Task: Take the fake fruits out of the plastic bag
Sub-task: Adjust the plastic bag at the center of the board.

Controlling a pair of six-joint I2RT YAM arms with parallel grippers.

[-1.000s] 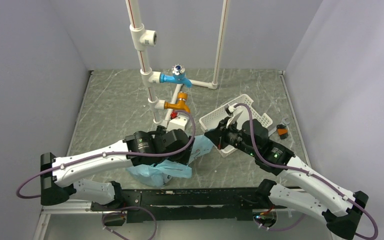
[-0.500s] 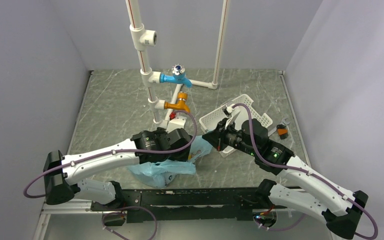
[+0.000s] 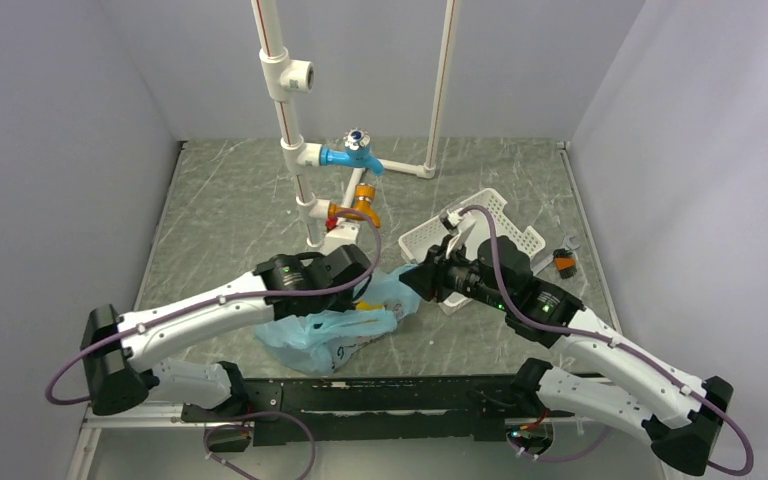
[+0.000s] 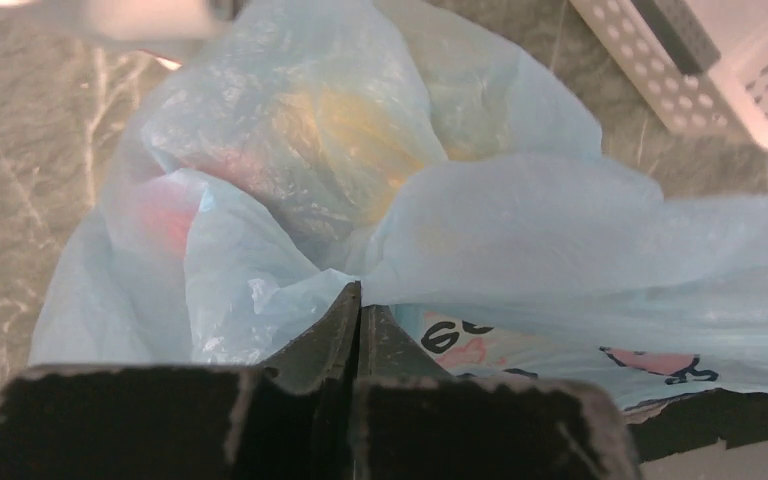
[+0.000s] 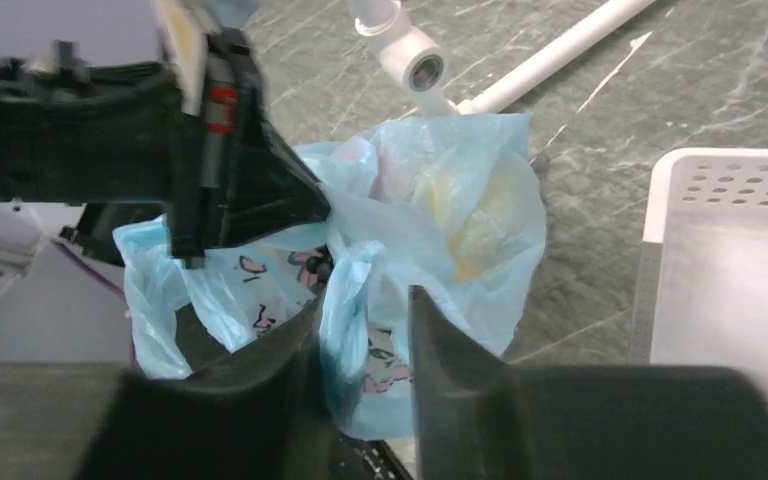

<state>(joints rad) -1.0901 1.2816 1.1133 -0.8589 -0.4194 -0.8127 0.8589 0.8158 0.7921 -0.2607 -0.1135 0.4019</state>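
One light-blue plastic bag [image 3: 325, 335] on the table [image 3: 220, 220] stretched between two grippers, left gripper [image 4: 360, 298] fingers pressed together on its film, right gripper [image 5: 365, 310] fingers narrowly apart, loosely around a fold, fake fruits [image 4: 360, 140] inside, one yellow, one red [image 4: 165, 215], others indistinct

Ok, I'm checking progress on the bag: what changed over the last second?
The left pincer, shut on the bag, shifted slightly toward the taps, spreading the bag so a yellow fruit shows. The right pincer, astride a bag fold, edged left. Basket and taps stayed put; no fruit is out.
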